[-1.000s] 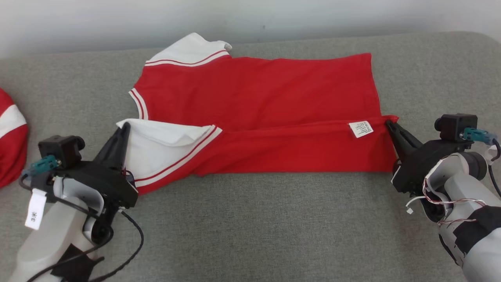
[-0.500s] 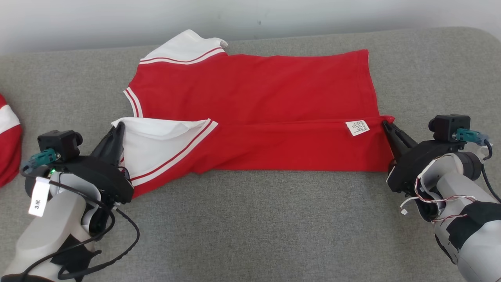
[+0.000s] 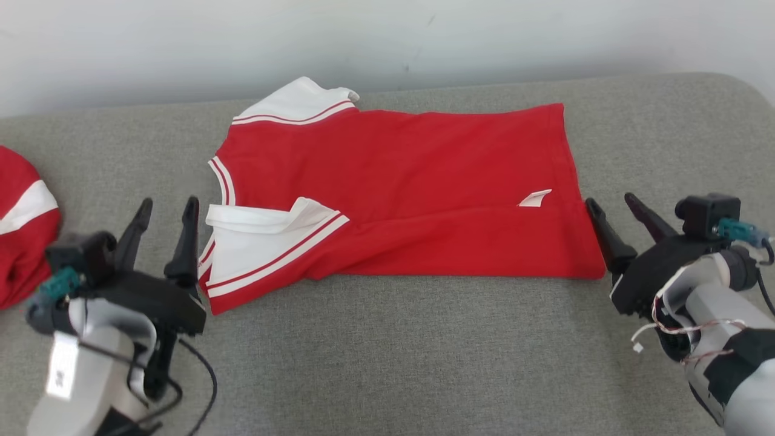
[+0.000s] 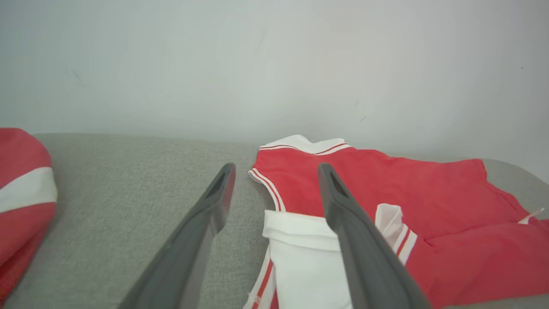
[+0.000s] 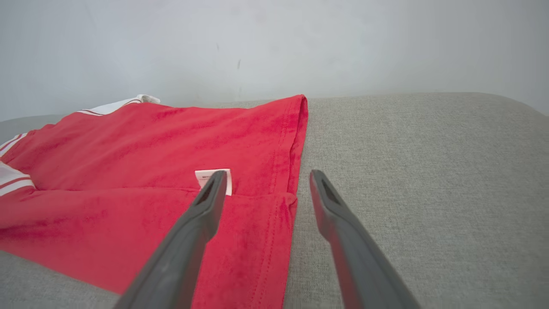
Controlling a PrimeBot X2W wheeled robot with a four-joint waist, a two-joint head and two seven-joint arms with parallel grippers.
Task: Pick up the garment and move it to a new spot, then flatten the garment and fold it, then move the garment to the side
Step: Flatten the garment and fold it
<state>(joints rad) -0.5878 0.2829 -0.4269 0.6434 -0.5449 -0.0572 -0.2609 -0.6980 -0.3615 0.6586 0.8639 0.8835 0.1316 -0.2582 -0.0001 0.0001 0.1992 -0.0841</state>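
The garment (image 3: 399, 181) is a red shirt with white, red-striped sleeves, lying on the grey cushion with its near long edge folded over toward the middle. A white label (image 3: 536, 198) sticks up near the hem. My left gripper (image 3: 166, 209) stands open just left of the folded white sleeve (image 3: 260, 242), nothing between its fingers. In the left wrist view the sleeve (image 4: 300, 249) lies under the right finger (image 4: 343, 214). My right gripper (image 3: 611, 206) is open beside the hem's near corner. The right wrist view has the hem (image 5: 296, 141) running between the fingertips (image 5: 210, 193).
A second red and white garment (image 3: 21, 212) lies bunched at the cushion's left edge, also seen in the left wrist view as a red bundle (image 4: 21, 189). A pale wall (image 3: 387, 36) rises behind the grey cushion (image 3: 393, 351). Bare cushion stretches in front of and right of the shirt.
Both grippers opened and let go of the folded edge, which now lies on the shirt. The label flipped up. The head camera tilted, shifting the picture downward.
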